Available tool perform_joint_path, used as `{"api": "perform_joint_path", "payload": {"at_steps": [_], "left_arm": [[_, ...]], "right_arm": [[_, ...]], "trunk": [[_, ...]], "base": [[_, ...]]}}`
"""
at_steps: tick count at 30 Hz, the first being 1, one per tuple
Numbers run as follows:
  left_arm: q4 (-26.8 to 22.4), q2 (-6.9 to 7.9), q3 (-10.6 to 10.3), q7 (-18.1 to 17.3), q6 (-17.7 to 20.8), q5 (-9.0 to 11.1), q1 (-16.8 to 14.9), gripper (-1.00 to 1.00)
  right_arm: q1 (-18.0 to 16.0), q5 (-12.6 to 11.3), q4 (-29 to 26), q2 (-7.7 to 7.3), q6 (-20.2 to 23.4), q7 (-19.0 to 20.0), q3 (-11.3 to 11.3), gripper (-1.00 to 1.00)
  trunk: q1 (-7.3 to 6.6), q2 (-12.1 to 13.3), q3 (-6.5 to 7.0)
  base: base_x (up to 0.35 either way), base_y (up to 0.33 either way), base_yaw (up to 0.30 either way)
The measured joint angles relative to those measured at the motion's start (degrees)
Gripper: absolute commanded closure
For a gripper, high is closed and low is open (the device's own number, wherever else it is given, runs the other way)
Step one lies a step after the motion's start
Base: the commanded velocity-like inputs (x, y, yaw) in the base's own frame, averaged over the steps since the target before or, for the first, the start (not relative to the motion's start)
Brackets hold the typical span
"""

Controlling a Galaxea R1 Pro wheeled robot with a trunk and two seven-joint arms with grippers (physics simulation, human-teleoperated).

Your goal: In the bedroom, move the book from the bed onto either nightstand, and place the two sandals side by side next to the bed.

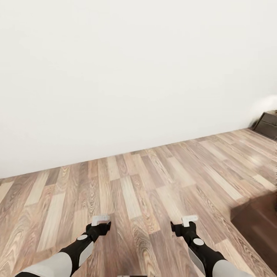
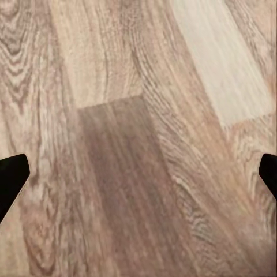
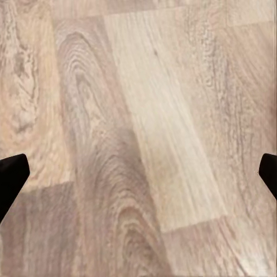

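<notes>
The book and the two sandals are out of view. My left gripper and right gripper hang low over the brown wood-plank floor, side by side and pointing down. In the left wrist view the left gripper is open, its dark fingertips at the picture's edges with bare planks between them. The right gripper is open in the same way over bare planks. A low dark-brown cabinet with a drawer front, the nightstand, stands at the far right against the wall.
A plain white wall faces me, a short way ahead across the floor. A dark-brown wooden corner, possibly the bed's frame, juts in low at the right, close to my right arm.
</notes>
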Motion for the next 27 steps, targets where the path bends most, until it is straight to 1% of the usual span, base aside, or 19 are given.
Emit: {"api": "perform_joint_path", "payload": {"at_steps": [12, 27], "left_arm": [[0.0, 0.0, 0.0, 0.0, 0.0, 0.0, 0.0, -1.0], [0.0, 0.0, 0.0, 0.0, 0.0, 0.0, 0.0, -1.0]], "right_arm": [[0.0, 0.0, 0.0, 0.0, 0.0, 0.0, 0.0, -1.0], [0.0, 0.0, 0.0, 0.0, 0.0, 0.0, 0.0, -1.0]], "trunk": [[0.0, 0.0, 0.0], [0.0, 0.0, 0.0]], "base": [[0.332, 0.138, -0.275], [0.332, 0.097, -0.275]]}}
